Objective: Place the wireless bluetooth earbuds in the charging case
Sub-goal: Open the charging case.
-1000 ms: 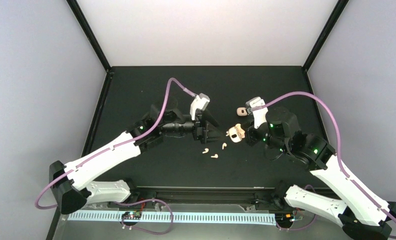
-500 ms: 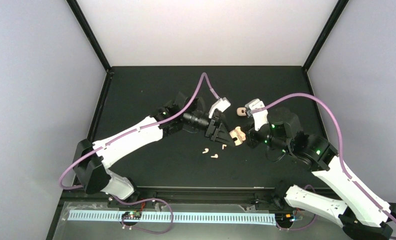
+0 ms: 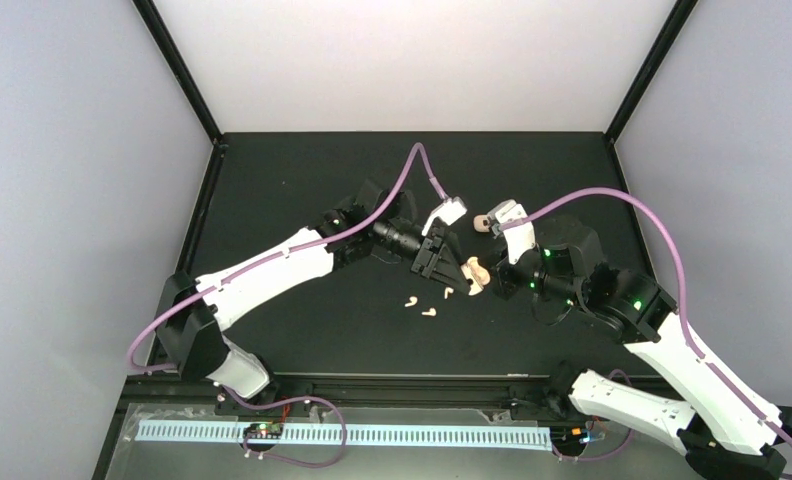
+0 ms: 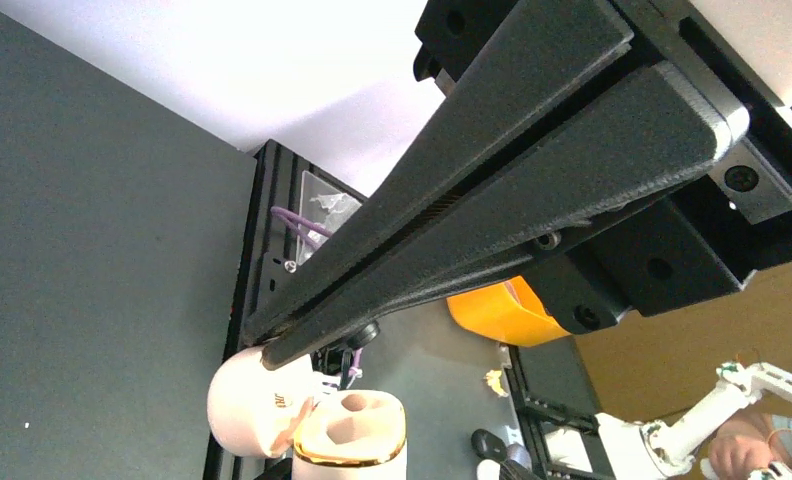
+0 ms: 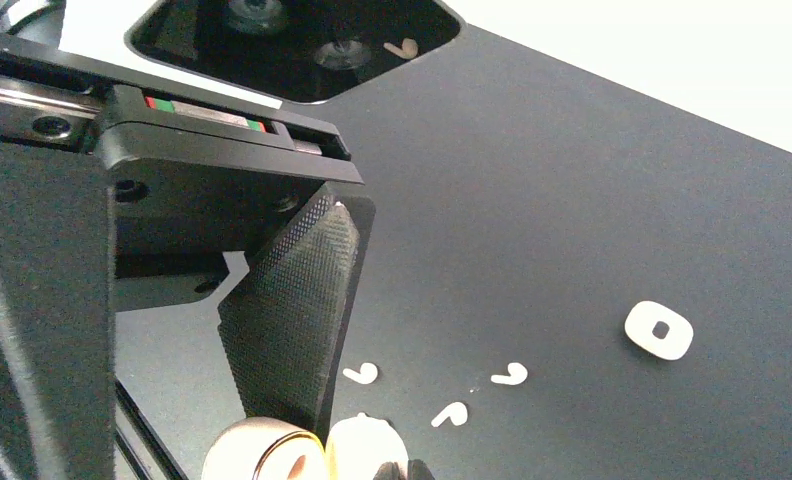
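Where the right gripper [image 3: 486, 281] ends, its jaws are closed on the open charging case [image 3: 473, 273], whose lid is hinged back. The right wrist view shows one textured finger pad [image 5: 292, 320] just above the two cream shells. Facing it from the other side, the left gripper [image 3: 440, 266] has its two fingers pressed together along their whole length. Whether anything is pinched at the tip cannot be told. In the left wrist view that tip sits at the rim of the case lid, either touching or just short of it.

Three white earbuds [image 3: 429, 311] lie flat on the black mat [image 3: 272, 180], just on the near side of both grippers. They are apart from one another and near the case without touching it. The right wrist view also shows a pale rounded-square piece [image 5: 659, 329] lying flat beyond them.

All of this sits mid-table, well apart from the back edge and both side edges, with a broad stretch of mat between the earbuds and the near rail [image 3: 412, 385]. The left forearm slants across the mat on one side. On the other, the right wrist bulks close behind the case, and the pale rounded-square piece lies just beside that wrist. Purple cables [image 3: 612, 195] arch over both arms.
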